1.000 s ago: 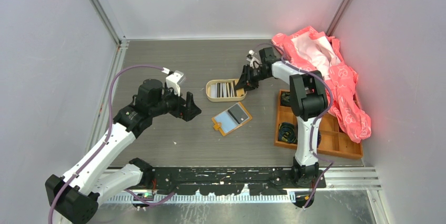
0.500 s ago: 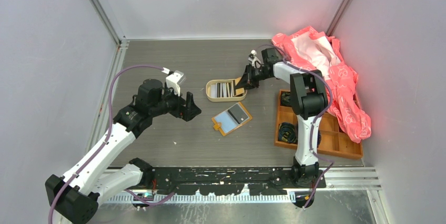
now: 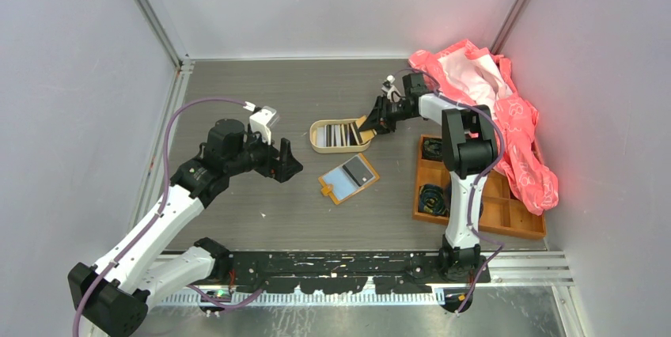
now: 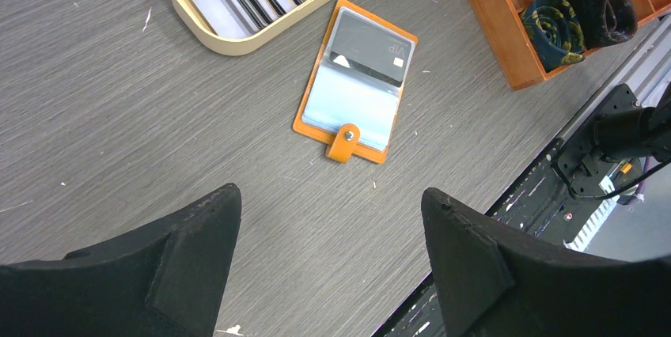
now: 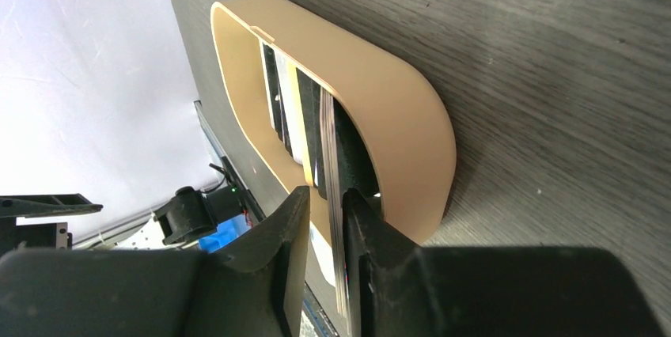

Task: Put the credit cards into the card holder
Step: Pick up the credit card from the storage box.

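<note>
A grey wood-grain table [image 3: 316, 84] fills the floor of a booth with pale walls [image 3: 79, 76] on three sides. The left gripper [image 3: 289, 160] hangs over bare table with its jaws wide apart and nothing between them. There is free surface all round it, and the left wall is well apart from it. Ahead of its fingers [image 4: 190, 234] and a little to their right, the one card holder [image 4: 356, 84] lies open and flat, its snap stud [image 4: 346, 137] on the end nearest this gripper. One black card [image 4: 368, 40] sits in the half farther from it. Beyond the holder stands one oval tin [image 4: 229, 36]. The right gripper [image 3: 372, 123] reaches down at the tin's right end, its fingers [image 5: 269, 250] just at the rim [image 5: 396, 115]. The cards [image 5: 305, 123] stand on edge inside, packed too tight to count. The layered edge of a tan-bordered piece runs up between the nearly closed jaws, but I cannot tell whether they clamp it. The holder lies near this gripper on the side toward the arm bases, apart from the tin. To the gripper's right is one orange tray [image 3: 506, 222], whose left edge is close beside the right arm. At least two dark rolls [image 4: 554, 24] lie in it. One pink cloth [image 3: 506, 115] is heaped behind the wrist, against the right wall.
</note>
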You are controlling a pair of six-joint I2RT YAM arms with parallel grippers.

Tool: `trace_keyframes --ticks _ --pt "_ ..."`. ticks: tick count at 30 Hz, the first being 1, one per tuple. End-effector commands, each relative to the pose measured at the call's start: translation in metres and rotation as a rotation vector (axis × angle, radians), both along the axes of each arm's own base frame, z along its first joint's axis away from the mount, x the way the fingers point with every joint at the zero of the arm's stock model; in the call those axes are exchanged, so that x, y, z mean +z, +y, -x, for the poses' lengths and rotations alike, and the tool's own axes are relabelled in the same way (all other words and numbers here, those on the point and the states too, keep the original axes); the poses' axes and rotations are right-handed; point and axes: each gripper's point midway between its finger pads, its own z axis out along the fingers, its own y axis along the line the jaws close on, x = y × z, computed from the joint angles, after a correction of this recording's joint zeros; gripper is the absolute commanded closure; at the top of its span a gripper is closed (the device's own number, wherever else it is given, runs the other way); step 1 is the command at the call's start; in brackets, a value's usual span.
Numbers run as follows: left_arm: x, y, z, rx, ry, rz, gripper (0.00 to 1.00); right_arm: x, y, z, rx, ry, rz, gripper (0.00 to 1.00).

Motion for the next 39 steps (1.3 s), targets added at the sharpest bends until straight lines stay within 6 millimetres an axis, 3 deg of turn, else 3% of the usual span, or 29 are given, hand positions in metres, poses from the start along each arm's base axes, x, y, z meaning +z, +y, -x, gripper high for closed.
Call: trace_keyframes --ticks 1,23,39 --pt "0.010 -0.002 -0.004 -0.005 -0.037 0.025 0.16 0.027 0.003 -0.005 0.011 -0.069 -0.042 0.72" --pt "0.011 -0.002 -0.004 -0.007 -0.038 0.028 0.16 0.035 -0.020 -0.008 -0.033 -0.073 -0.042 0.72" --pt "0.010 -0.003 -0.004 -0.007 -0.036 0.028 0.17 0.048 -0.033 -0.008 -0.052 -0.085 -0.069 0.78"
